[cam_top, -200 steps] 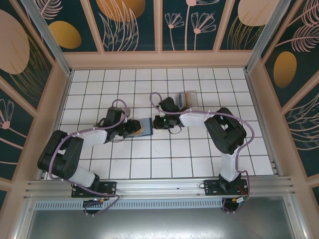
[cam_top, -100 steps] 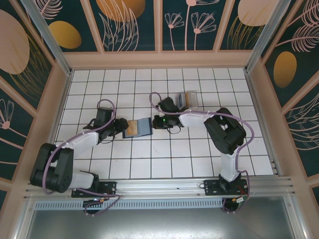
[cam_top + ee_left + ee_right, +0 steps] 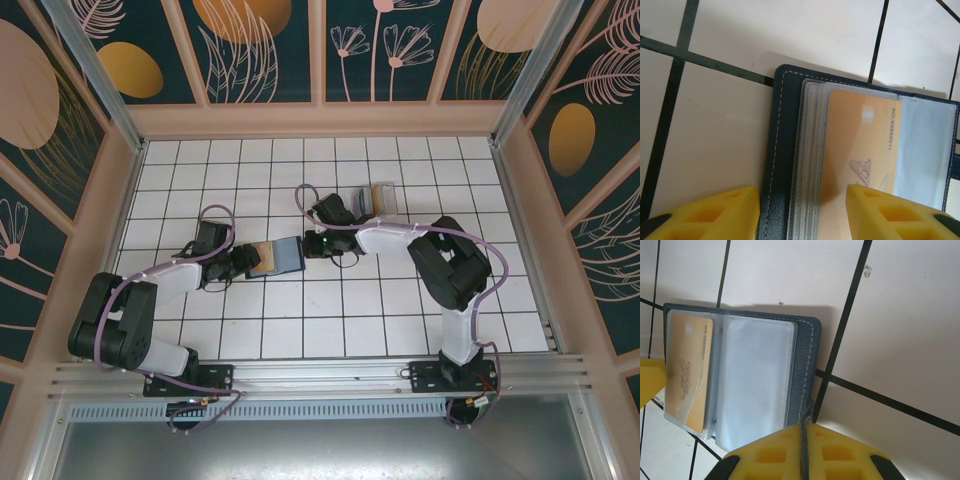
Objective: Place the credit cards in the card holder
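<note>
Two arms on this one, both stretched low over the white tiled table point(image 3: 400, 300) and meeting at the card holder point(image 3: 284, 254), which lies open and flat with its clear sleeves facing up. The left arm comes in from the holder's left side, elbow bent back toward its base. The left gripper point(image 3: 802, 202) has its yellow fingers point(image 3: 715, 215) spread apart, one over bare tile just left of the holder's stitched edge, the other above the yellow-orange card point(image 3: 860, 145). That card sits in a clear sleeve on the holder's left half. The right arm folds in from the holder's right, and the right gripper point(image 3: 803, 442) is pressed together, pinching the navy cover's right edge. Off past the holder's far right corner, well apart from it, sits a clear tray point(image 3: 384, 198) with something orange and grey in it, too small to tell what
</note>
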